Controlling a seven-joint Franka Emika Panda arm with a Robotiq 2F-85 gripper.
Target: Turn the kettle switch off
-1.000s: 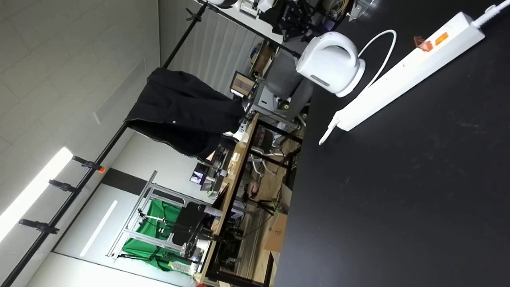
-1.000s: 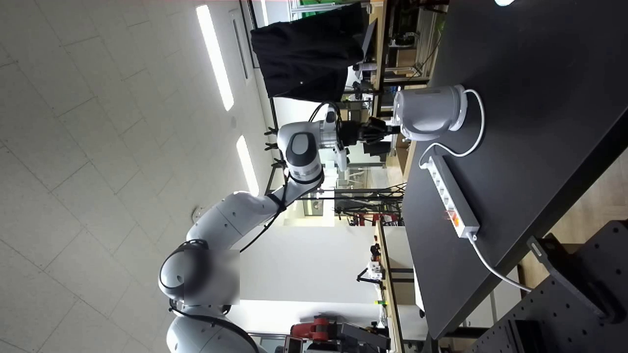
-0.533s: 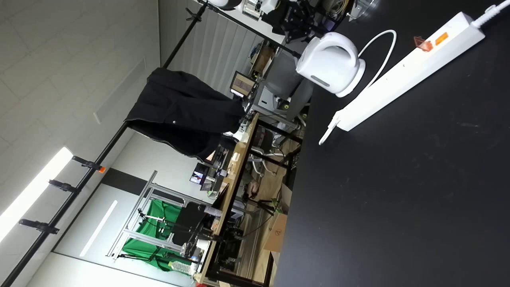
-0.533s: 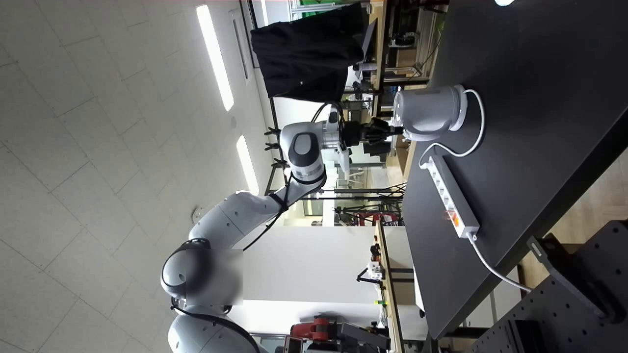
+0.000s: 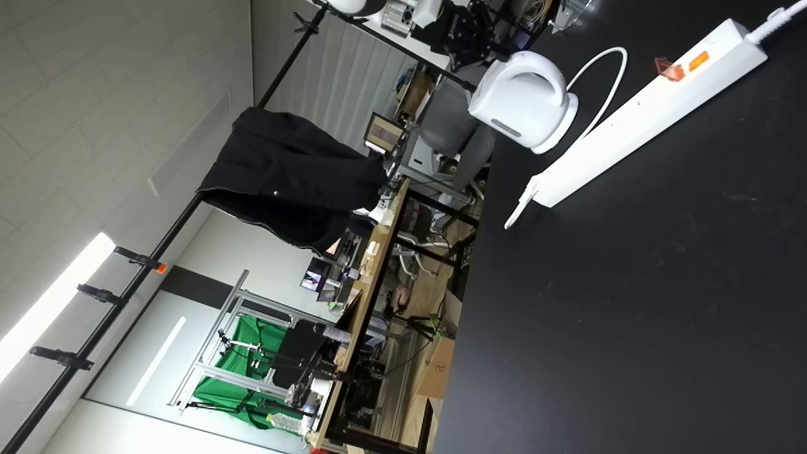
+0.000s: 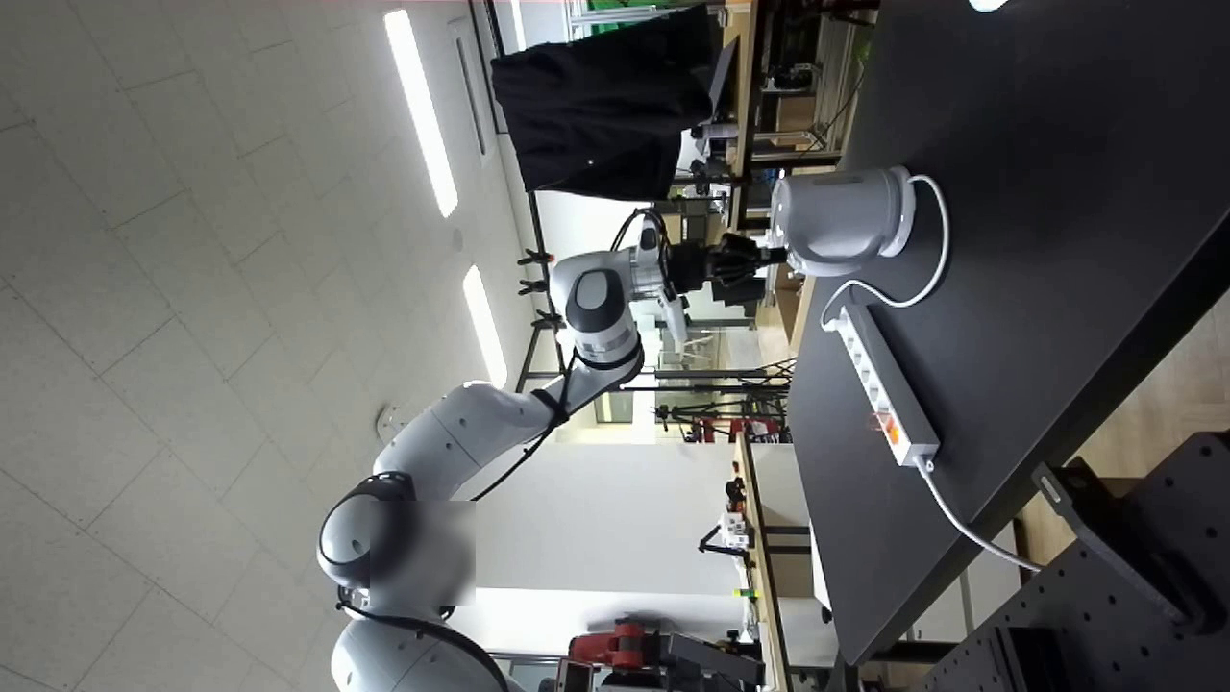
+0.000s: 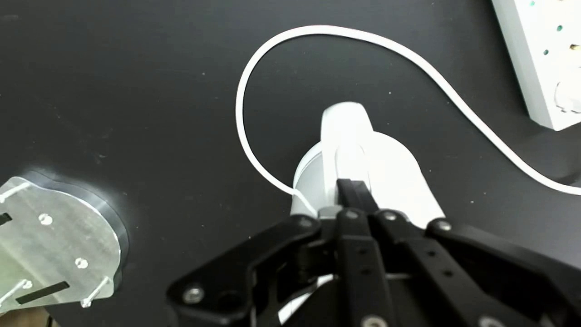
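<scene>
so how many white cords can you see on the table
2: the kettle cord, looping from the kettle to the power strip, and the strip cord, leaving the end by the orange mark. Others may be hidden.

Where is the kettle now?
Upper right in an exterior view, the kettle stands on the table near the power strip, its top close to the gripper.

The kettle [image 5: 528,110] is one of those rounded white jobs with a chunky loop handle [image 5: 536,61] and a slim grey strip [image 5: 506,127] on its side. It's standing upright on its base [image 5: 560,125], upper right in both exterior views, though the turned frame lays it sideways. Wrist view has it near centre, partly hidden, white cord [image 7: 240,104] looping up from its left.
</scene>
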